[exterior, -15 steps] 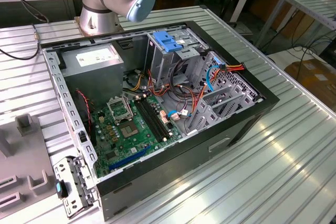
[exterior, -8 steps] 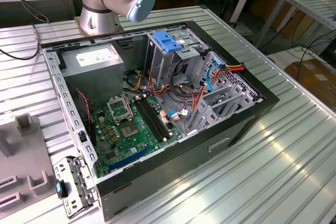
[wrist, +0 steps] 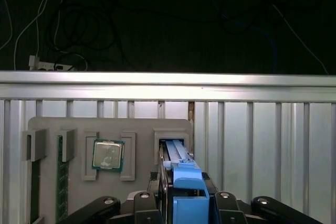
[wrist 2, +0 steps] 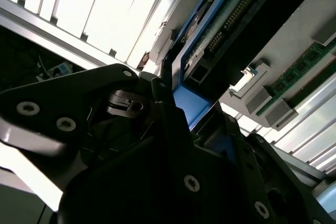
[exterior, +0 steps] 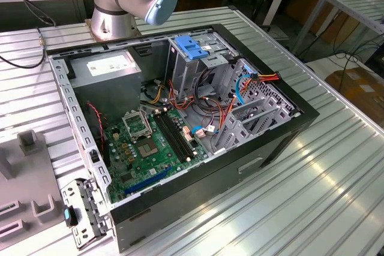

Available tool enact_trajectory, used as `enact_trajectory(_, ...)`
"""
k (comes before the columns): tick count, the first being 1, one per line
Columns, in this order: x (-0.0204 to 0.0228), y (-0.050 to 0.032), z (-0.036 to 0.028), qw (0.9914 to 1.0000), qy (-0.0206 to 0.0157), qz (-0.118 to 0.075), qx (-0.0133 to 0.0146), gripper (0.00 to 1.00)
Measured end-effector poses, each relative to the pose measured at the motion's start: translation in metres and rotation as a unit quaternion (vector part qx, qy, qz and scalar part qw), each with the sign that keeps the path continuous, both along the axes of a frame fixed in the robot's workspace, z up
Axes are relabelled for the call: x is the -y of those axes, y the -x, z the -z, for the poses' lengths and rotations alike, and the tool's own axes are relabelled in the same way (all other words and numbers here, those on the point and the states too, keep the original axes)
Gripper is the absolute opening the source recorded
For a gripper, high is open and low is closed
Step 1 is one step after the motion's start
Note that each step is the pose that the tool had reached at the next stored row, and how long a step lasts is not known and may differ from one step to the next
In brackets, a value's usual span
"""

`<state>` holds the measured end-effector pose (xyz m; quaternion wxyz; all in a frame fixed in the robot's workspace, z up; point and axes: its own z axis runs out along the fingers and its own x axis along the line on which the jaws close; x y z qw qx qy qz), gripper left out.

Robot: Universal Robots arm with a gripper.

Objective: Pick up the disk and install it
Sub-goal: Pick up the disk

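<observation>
First wrist view: claw clamped on the disk, held edge-on between its fingers, ahead lies the grey tray.
Done: grasp, apparently.
Left: installing into the computer case.

A ribbed aluminium table carries everything. An open computer case lies on its side in the middle of the table, open face up. The arm's base stands on the table just behind the case's far corner. A grey tray lies flat on the table at the exterior view's left, beside the case. In the first wrist view the tray lies near the table's edge rail.
</observation>
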<state>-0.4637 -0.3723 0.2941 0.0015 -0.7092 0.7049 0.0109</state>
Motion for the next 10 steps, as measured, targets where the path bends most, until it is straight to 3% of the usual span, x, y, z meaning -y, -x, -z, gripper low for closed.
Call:
enact_trajectory(3,0.0,0.0,0.0,1.0,0.0,0.0,0.0,0.42)
enact_trajectory(4,0.0,0.0,0.0001,1.0,0.0,0.0,0.0,0.37)
enact_trajectory(10,0.0,0.0,0.0002,1.0,0.0,0.0,0.0,0.37)
